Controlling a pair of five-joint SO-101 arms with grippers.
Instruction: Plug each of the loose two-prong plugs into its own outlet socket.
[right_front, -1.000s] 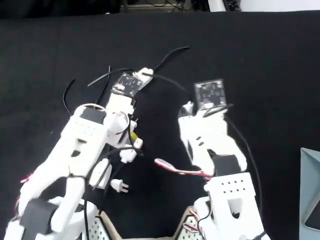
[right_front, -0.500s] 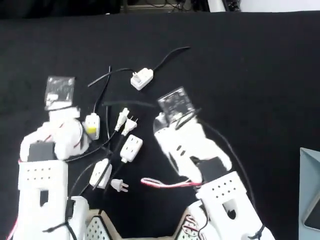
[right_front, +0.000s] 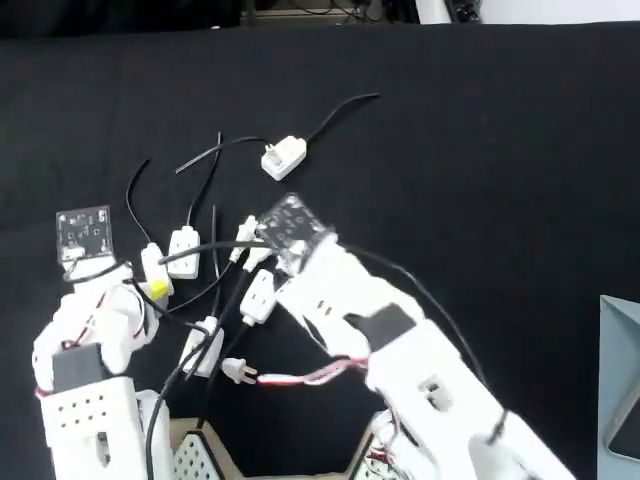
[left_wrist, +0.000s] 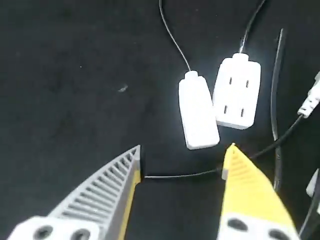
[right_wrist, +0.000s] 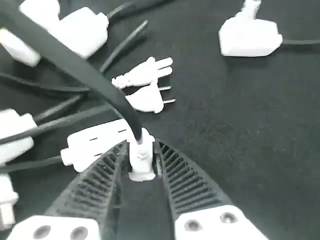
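The left arm has pulled back to the left side of the cluster. Its left claw (left_wrist: 185, 152) is spread wide over a thin black cord (left_wrist: 175, 176), with a white outlet socket (left_wrist: 237, 92) and a slim white block (left_wrist: 197, 112) touching side by side just ahead on the black desk (right_front: 500, 150).

In the centre, the right arm has swung in from the right. The right claw (right_wrist: 141, 146) is clamped on a white plug (right_wrist: 141, 162), its thick black cord (right_wrist: 65, 56) arching away and its prongs hidden. A slotted outlet (right_wrist: 95, 144) lies just beside it, so an insertion looks close. Two loose two-prong plugs (right_wrist: 145, 72) wait beyond.
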